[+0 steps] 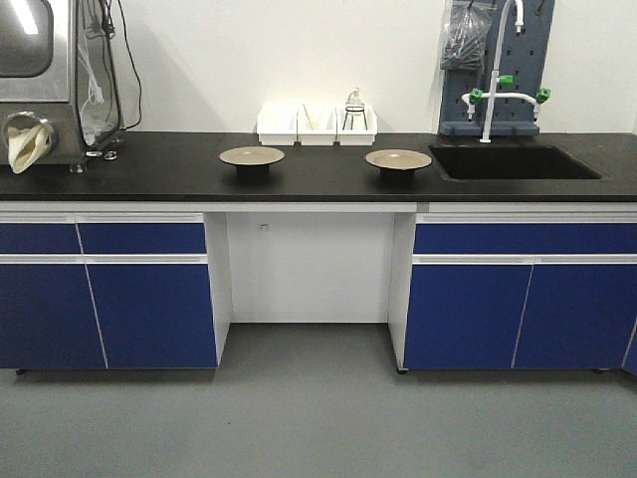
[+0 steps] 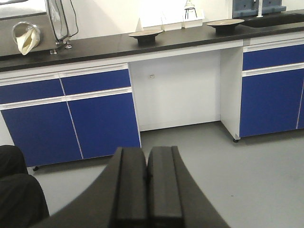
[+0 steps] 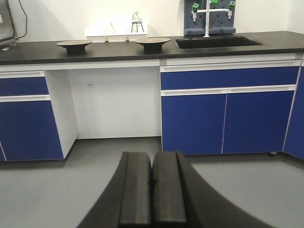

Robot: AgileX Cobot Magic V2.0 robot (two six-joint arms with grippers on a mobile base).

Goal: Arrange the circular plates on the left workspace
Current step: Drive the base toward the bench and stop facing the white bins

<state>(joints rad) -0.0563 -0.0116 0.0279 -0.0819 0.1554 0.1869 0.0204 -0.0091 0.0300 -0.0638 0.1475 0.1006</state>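
Exterior front-facing, circular plates [image 1: 252,156] on countertop [image 1: 149,171]

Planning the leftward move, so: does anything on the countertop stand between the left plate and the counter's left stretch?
Nothing visible does. The countertop lies bare from the left plate to the steel machine at its left end.

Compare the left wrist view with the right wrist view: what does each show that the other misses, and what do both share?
Only the left wrist view shows the crumpled cream bag at the far end of the counter and the shut left gripper. Only the right wrist view shows the green tap handles and the shut right gripper. Both show that counter, the two plates, white bins and blue cabinets.
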